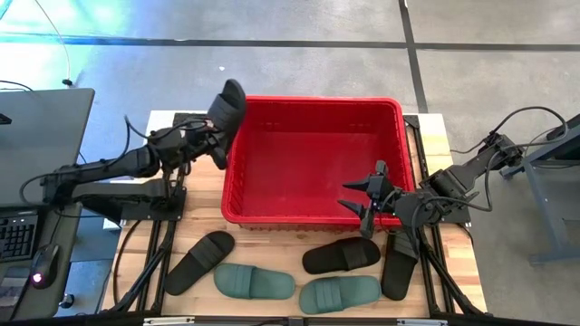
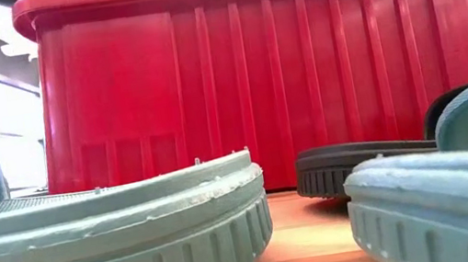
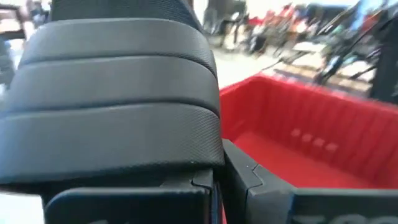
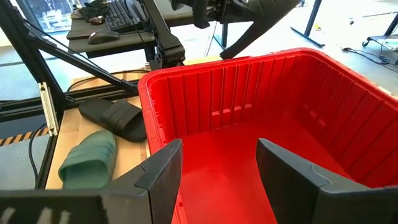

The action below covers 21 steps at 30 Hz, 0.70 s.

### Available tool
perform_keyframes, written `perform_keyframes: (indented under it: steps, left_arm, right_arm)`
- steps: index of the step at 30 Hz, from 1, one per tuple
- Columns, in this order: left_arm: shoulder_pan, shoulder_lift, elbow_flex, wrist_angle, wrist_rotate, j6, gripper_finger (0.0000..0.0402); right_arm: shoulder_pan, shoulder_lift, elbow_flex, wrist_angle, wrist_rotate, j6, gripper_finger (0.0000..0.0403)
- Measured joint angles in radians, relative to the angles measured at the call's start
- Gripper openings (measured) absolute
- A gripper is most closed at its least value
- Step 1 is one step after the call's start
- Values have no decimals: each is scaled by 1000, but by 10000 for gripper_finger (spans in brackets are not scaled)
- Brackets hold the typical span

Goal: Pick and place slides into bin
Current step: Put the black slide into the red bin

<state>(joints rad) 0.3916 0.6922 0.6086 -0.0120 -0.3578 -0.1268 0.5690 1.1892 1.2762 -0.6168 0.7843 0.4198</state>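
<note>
The left gripper [image 1: 216, 136] is clamped on a black slide [image 1: 228, 110] and holds it tilted at the left rim of the red bin [image 1: 313, 217], toe end raised above the bin's far-left corner. The left arm reaches in low from the table's left side, its forearm lying almost level. In the left wrist view the held slide [image 3: 112, 106] fills most of the picture: matte black rubber with a fine pebbled grain and broad raised ribs across the strap.

The right gripper [image 1: 362, 194] hangs over the near-right part of the bin with its fingers [image 4: 163, 171] spread apart and nothing between them. The right arm comes in from the table's right edge and bends at the elbow toward the bin.

The bin is a deep rectangular plastic basket with ribbed, slotted walls and a thick rolled rim; the part of its floor that shows is bare. On the wooden table in front of it lie five more slides: a black one [image 1: 199, 262] at the left, two sage-green ones [image 1: 255, 282] [image 1: 339, 294] near the front edge, a black one [image 1: 342, 256] just before the bin, and another black one [image 1: 399, 264] at the right, below the right arm. The green soles have grooved sidewalls, seen close in the low view [image 2: 112, 247].
</note>
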Motion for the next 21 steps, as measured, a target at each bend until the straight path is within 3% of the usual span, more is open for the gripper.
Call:
perform_keyframes:
  steps: [8, 14, 21]
  left_arm:
    - [1, 115, 17, 252, 90, 0, 0]
    - [1, 250, 157, 203, 145, 60, 0]
    - [0, 468, 445, 60, 204, 172, 0]
  right_arm:
    - [0, 0, 0, 0, 27, -46, 197]
    - [0, 0, 0, 0, 39, -47, 197]
    - [0, 0, 0, 0, 39, -34, 197]
